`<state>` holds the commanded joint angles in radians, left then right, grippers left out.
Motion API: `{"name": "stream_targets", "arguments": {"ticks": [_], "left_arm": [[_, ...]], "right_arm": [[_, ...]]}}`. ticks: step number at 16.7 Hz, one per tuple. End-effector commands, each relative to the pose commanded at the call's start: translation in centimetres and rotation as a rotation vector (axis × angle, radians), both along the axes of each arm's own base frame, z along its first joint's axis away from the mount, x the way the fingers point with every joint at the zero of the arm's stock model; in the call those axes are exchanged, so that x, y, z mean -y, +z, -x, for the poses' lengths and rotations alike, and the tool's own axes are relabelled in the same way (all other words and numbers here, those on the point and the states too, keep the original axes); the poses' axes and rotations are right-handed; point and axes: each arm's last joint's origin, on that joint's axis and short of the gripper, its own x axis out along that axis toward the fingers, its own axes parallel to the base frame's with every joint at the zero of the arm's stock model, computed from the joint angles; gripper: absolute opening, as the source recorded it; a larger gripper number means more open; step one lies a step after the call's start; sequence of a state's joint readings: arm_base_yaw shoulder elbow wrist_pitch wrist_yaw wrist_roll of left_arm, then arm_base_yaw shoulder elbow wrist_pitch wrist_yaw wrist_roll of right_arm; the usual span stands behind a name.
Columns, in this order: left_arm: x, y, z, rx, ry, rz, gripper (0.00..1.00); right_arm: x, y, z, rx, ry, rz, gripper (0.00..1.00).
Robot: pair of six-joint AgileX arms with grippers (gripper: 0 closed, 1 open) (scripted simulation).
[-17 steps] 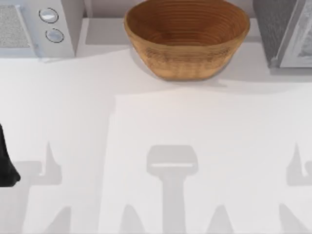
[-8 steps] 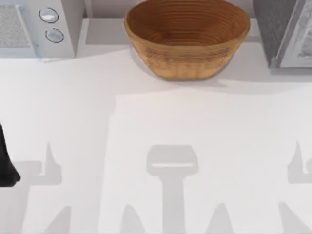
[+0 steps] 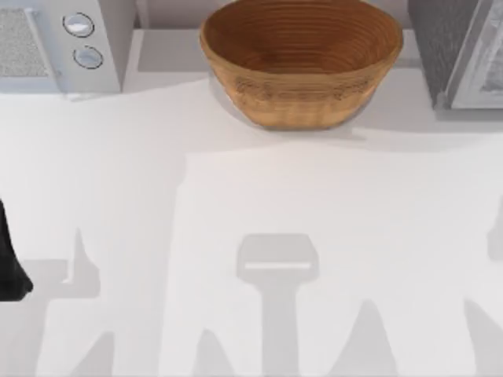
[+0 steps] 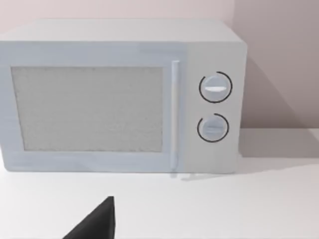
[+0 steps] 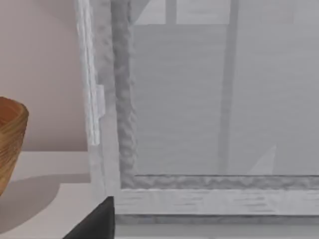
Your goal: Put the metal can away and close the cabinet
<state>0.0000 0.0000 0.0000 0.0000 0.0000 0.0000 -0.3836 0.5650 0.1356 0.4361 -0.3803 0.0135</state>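
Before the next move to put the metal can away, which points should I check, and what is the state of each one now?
1. Metal can located: cannot tell; the views give no sight of it.
2. Cabinet interior reachable: cannot tell; the right wrist view faces it from close.
3. Wicker bowl keeps off the cabinet: ok, they stand apart.
4. Left arm out of the way: ok, at the table's left edge.
5. Microwave door closed: ok.
6. Table middle free: ok.

No readable text, label, brand or number stands anywhere; the microwave (image 4: 119,97) bears two unmarked dials (image 4: 215,87) (plain faces, no figures).
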Motion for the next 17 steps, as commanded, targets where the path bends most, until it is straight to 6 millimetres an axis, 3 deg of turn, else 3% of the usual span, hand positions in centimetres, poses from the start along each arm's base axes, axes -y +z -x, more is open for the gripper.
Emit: {"name": "stream_targets", "arguments": {"ticks": [6,11,14,17], "left_arm": [[0.0,0.0,0.0,0.000,0.000,0.000,1.00],[0.0,0.0,0.0,0.000,0.000,0.000,1.00],[0.0,0.0,0.0,0.000,0.000,0.000,1.00],[0.0,0.0,0.0,0.000,0.000,0.000,1.00]], "right_arm": [[7.0,-0.1,-2.5,-0.010,0.001,-0.005,1.00],[12.9,-2.1,-2.2,-0.012,0.001,-0.003,1.00],[15.0,-3.1,-1.6,-0.009,0.002,0.001,1.00],[15.6,-3.4,-1.3,-0.008,0.003,0.003,1.00]]}}
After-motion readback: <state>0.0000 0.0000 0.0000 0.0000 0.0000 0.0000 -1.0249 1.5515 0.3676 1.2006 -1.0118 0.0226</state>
